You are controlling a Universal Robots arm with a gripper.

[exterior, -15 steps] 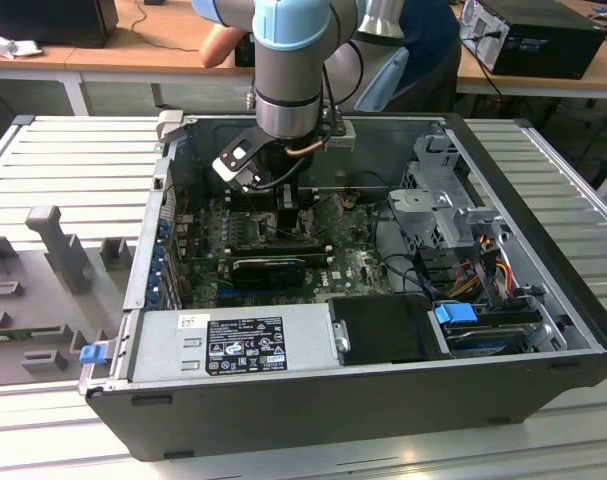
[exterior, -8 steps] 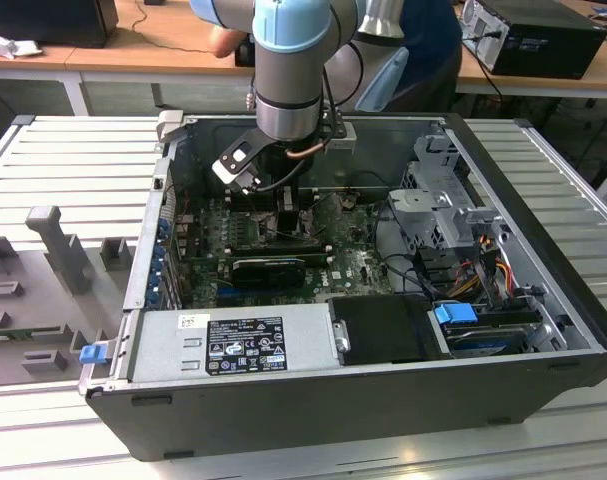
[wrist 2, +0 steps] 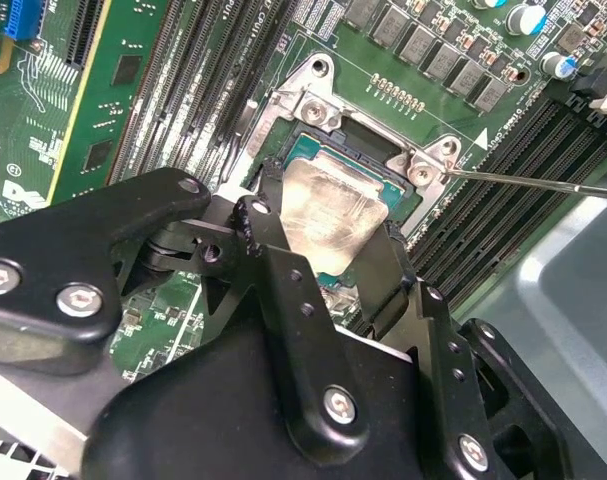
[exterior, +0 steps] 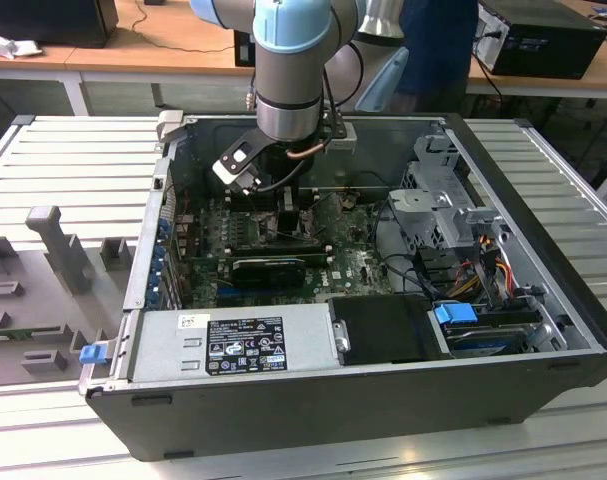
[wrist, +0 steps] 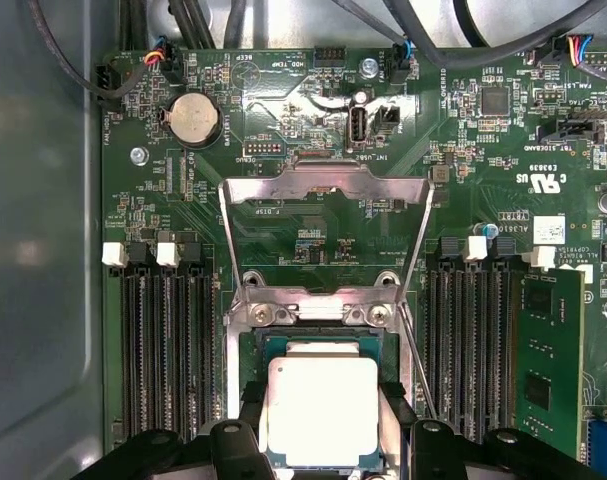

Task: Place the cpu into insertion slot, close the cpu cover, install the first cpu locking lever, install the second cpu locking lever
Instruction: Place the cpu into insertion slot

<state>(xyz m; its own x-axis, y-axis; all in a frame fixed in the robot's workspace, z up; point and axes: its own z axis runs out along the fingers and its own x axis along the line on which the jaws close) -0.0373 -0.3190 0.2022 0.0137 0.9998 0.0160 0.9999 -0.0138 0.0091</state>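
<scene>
"In the upper middle of the exterior view, what do you record?"

"The arm [exterior: 288, 90] reaches down into the open computer case [exterior: 383, 400]. Its wrist hangs over the green motherboard [exterior: 358, 265]. The case walls stand well apart from it on either side."

"And the second wrist view?"

"The gripper [wrist 2: 333, 235] is open wide at the cpu [wrist 2: 333, 195], with a black finger [wrist 2: 268, 230] against each of two opposite edges. The cpu lies square within the insertion slot [wrist 2: 305, 105]. Whether it is fully seated, I cannot tell. A locking lever [wrist 2: 543, 181], a thin wire, runs off from the slot's corner, apart from the fingers."

"The first wrist view?"

"The cpu cover [wrist: 323, 185] is swung open. It is hinged at the slot's edge and leans away over the board, leaving the cpu's top open. Memory slots [wrist: 168, 350] flank the insertion slot on both sides, near the fingers' outer faces."
</scene>
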